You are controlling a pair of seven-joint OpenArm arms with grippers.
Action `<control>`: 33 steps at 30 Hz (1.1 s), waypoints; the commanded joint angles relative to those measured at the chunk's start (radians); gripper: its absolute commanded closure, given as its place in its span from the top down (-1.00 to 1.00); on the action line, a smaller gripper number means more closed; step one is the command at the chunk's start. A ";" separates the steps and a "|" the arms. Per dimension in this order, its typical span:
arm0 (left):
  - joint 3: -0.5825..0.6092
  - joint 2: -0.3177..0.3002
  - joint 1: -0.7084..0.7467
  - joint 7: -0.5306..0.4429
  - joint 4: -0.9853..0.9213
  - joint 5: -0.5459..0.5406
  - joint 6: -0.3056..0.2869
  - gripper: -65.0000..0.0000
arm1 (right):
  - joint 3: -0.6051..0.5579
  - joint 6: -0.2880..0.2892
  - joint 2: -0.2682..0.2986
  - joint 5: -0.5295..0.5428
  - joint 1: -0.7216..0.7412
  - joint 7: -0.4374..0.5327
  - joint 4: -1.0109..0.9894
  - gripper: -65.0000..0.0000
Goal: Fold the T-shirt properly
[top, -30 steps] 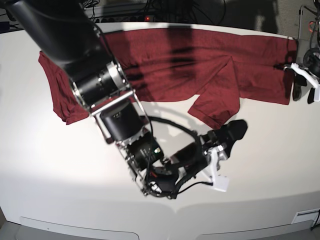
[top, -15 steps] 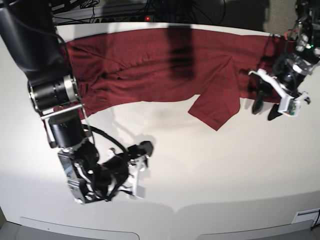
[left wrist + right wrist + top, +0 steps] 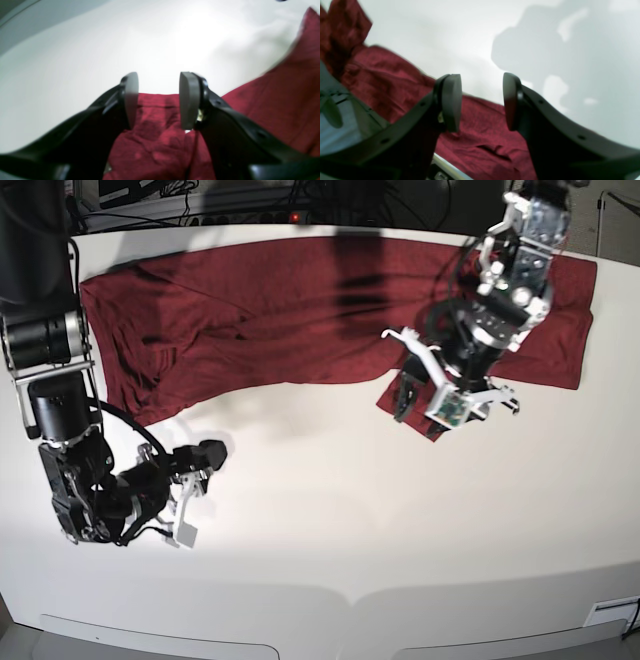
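My 2 arms work over a white worktop (image 3: 330, 520) where the maroon T-shirt (image 3: 300, 310) lies spread along the far edge, its body running nearly the full width of the surface and 1 sleeve end (image 3: 405, 395) jutting toward the near side at centre right. My left gripper (image 3: 445, 395) hangs directly above that sleeve end, pointing down at it; in the left wrist view its jaws stand apart, with the cuff's hemmed edge (image 3: 157, 96) showing in the gap between the 2 grey pads (image 3: 188, 100) and rumpled cloth (image 3: 155, 150) filling the space beneath them, though I cannot tell whether the pads touch the fabric. More of the maroon fabric (image 3: 287, 100) runs up the right side of that view against the bare white surface (image 3: 100, 45). My right gripper (image 3: 190, 480) is held up at the left, close to the shirt's near hem. Its jaws are also apart and hold nothing: the right wrist view shows the 2 dark pads (image 3: 451, 100) framing a wrinkled stretch of maroon cloth (image 3: 480, 130) that lies beyond them, with a bunched fold (image 3: 345, 25) at the upper left and a soft shadow (image 3: 532, 50) cast across the white surface. The shirt's left portion (image 3: 130, 370) is creased, with its lower corner drooping toward the near side.
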 commanded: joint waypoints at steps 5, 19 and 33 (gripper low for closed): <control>0.054 0.061 -0.087 0.023 -0.129 0.097 0.085 -0.22 | 0.005 0.004 0.047 0.018 0.000 0.008 0.014 -0.17; 0.053 0.151 -0.164 0.152 -0.264 0.140 0.034 -0.22 | 0.005 0.004 0.074 0.063 -0.007 0.036 0.014 -0.17; 0.072 0.151 -0.231 0.145 -0.501 0.206 0.045 -0.22 | 0.005 0.004 0.069 0.064 -0.007 0.014 0.014 -0.17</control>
